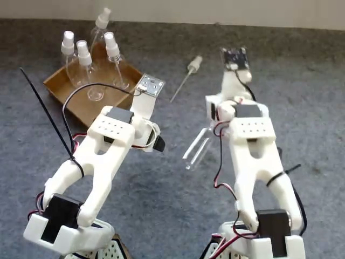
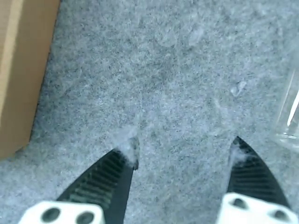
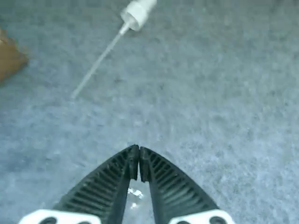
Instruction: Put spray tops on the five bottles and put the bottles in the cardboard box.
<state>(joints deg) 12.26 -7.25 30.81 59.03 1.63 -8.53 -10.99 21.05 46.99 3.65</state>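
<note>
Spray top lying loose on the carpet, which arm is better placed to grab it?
Right. The spray top lies ahead of the right gripper, though it's shut. The open left gripper sits back by the cardboard box.

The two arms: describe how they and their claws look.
Both the left arm and the right arm are white plastic shells with black motor blocks, a dotted top plate each, and loose black and red cables. The left claw and the right claw are black and pointed, ribbed on the inner faces, and sit on white mounts.
</note>
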